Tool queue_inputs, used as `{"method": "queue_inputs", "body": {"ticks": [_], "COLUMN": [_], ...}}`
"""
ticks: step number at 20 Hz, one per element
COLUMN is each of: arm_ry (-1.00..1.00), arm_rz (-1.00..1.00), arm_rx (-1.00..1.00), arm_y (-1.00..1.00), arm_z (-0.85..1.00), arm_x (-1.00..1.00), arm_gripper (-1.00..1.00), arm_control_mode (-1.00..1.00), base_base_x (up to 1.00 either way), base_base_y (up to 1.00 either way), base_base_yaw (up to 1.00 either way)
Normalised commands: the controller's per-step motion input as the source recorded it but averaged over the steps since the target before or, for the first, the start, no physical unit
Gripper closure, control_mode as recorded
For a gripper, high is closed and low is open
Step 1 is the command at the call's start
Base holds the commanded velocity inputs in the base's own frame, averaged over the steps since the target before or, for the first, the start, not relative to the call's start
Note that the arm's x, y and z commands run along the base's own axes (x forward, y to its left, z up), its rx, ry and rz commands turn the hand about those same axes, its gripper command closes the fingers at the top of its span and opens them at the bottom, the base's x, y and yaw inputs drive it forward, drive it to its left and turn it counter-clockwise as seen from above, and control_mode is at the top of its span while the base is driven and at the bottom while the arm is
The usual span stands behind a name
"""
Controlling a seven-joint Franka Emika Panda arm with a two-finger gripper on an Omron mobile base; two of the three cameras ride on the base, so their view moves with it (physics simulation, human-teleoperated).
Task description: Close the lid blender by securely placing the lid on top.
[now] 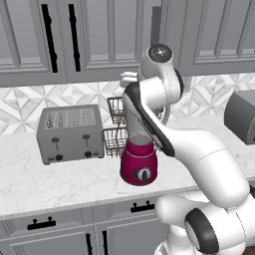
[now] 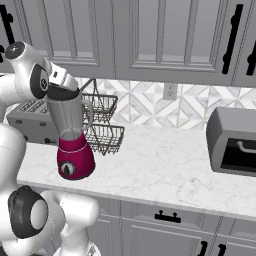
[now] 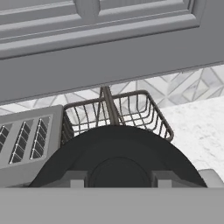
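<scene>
Gripper (image 2: 64, 85), clamped narrowly on the lid (image 2: 62, 93), sits atop the blender (image 2: 73, 135) jar; press straight down (keeping it level) before releasing.

Pretty standard kitchen: white marble counter (image 2: 165, 170), grey panelled wall cabinets (image 2: 160, 35) with black handles up top, grey drawers (image 1: 50, 229) underneath, pale geometric-tile backsplash (image 2: 145, 107) with an outlet (image 2: 170, 91), flat even lighting

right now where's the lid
The lid sits at the mouth of the blender jar, in the gripper, at the left of the right base view; the wire basket and toaster stand just behind.
</scene>
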Motion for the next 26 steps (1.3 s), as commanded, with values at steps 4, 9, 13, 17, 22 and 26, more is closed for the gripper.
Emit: {"method": "queue_inputs", "body": {"ticks": [4, 9, 13, 17, 22, 26], "arm_ry": [0.0, 0.0, 0.0, -0.02, -0.02, -0.02], "arm_rz": [0.0, 0.0, 0.0, 0.0, 0.0, 0.0], "arm_rx": [-0.01, -0.01, -0.02, -0.01, -0.01, 0.0], "arm_y": [0.06, 0.07, 0.07, 0.0, 0.0, 0.0], "arm_z": [0.0, -0.02, -0.08, -0.12, -0.1, -0.06], "arm_x": [0.1, 0.04, 0.0, 0.01, 0.04, 0.1], "arm_gripper": [1.0, 1.0, 1.0, 1.0, 1.0, 1.0], "arm_control_mode": [-1.0, -1.0, -1.0, -1.0, -1.0, -1.0], "base_base_x": [0.0, 0.0, 0.0, 0.0, 0.0, 0.0], "base_base_y": [0.0, 0.0, 0.0, 0.0, 0.0, 0.0], "base_base_yaw": [0.0, 0.0, 0.0, 0.0, 0.0, 0.0]}}
